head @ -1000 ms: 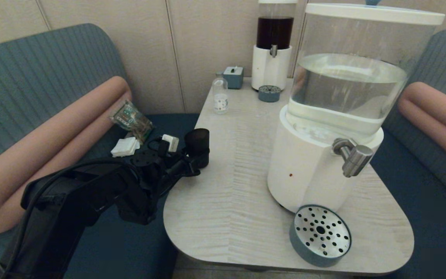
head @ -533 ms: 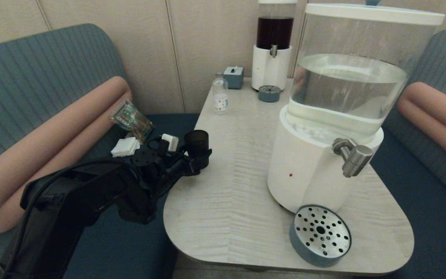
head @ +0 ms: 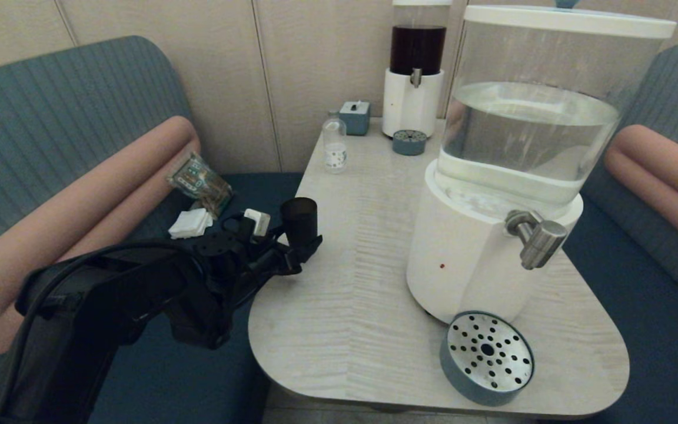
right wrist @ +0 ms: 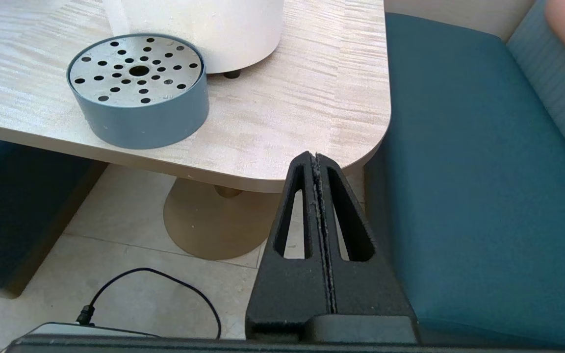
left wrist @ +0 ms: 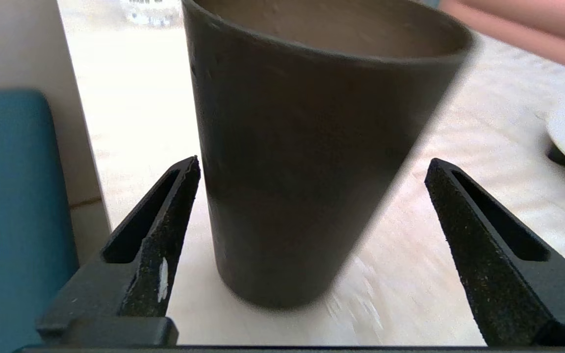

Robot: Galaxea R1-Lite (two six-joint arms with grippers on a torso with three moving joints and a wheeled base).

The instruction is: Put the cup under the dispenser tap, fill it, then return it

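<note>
My left gripper (left wrist: pixel 312 164) sits at the left edge of the table (head: pixel 374 282), its jaws spread wide with the cup (left wrist: pixel 312 147) standing upright between them. In my left wrist view the dark tumbler fills the gap unevenly: it lies just beside one finger (left wrist: pixel 165 220), perhaps touching it, while the other finger stands clearly apart from its wall, so nothing is clamped. From my head, the cup (head: pixel 299 219) stands on the tabletop right at my left jaws, near the table's left edge.

The tap (head: pixel 536 234) is well away from those jaws, across the table to their right, sticking out of the white base of the big dispenser (head: pixel 480 259), whose clear tank holds water. Below the tap and a little toward me sits the round drip tray (head: pixel 486 358), with a perforated metal top.

Farther beyond my left jaws, toward the wall, stand a small clear bottle (head: pixel 335 145), a small blue-grey box (head: pixel 355 116) and a slimmer dispenser (head: pixel 414 70) holding dark liquid.

My right gripper (right wrist: pixel 318 162) hangs off the table's near right corner, over the floor and beside the blue seat (right wrist: pixel 459 196); its jaws are pressed together on nothing. From there the drip tray (right wrist: pixel 138 90) lies on the table ahead of them.
</note>
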